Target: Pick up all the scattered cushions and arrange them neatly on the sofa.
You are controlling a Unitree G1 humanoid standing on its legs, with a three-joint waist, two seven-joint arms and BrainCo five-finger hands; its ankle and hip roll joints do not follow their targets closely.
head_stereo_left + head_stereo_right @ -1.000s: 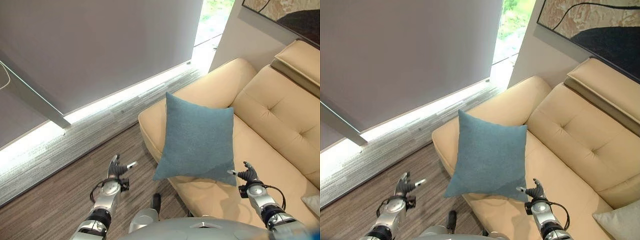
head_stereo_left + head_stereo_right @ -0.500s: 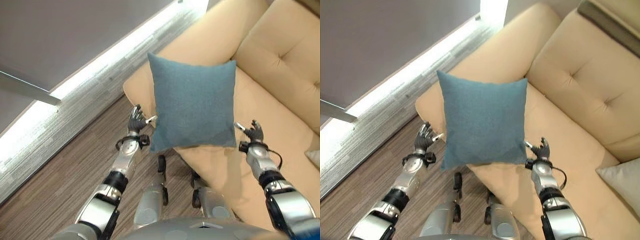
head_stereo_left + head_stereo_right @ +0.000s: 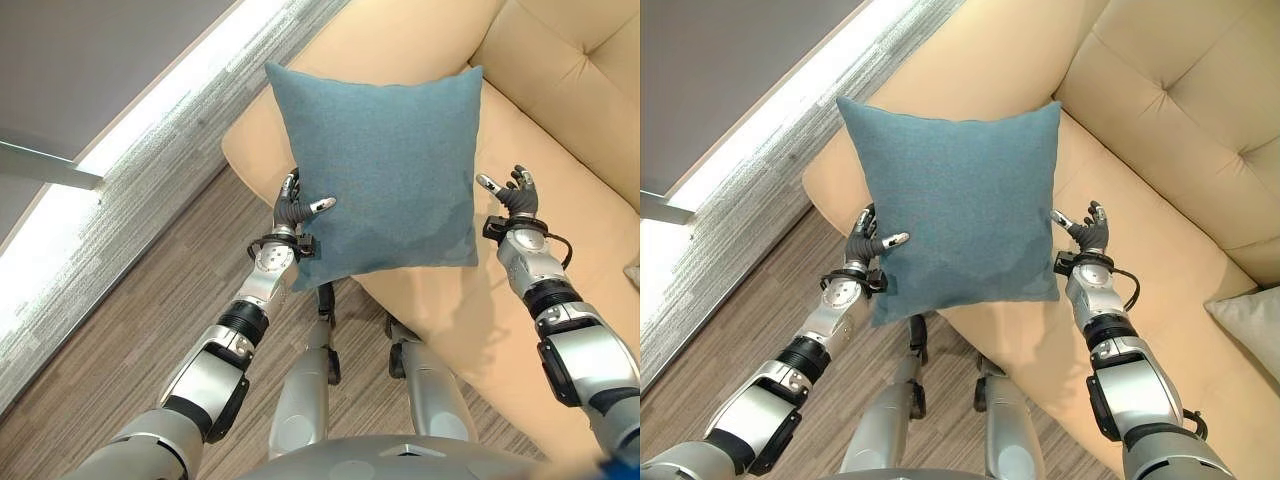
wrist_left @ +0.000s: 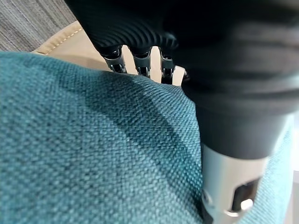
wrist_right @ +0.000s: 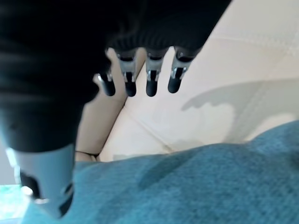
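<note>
Blue cushion (image 3: 385,170) up in front of us, between our two hands on front edge of tan sofa (image 3: 560,130), near its arm. Our left hand (image 3: 292,212) at cushion's lower left edge, fingers behind fabric, thumb across front, not pinching it yet. Our right hand (image 3: 513,192) just beside cushion's right edge, fingers straight and spread, not curled on cloth. Grey cushion (image 3: 1250,322) lies on seat far right. Wood floor (image 3: 120,330) below.
</note>
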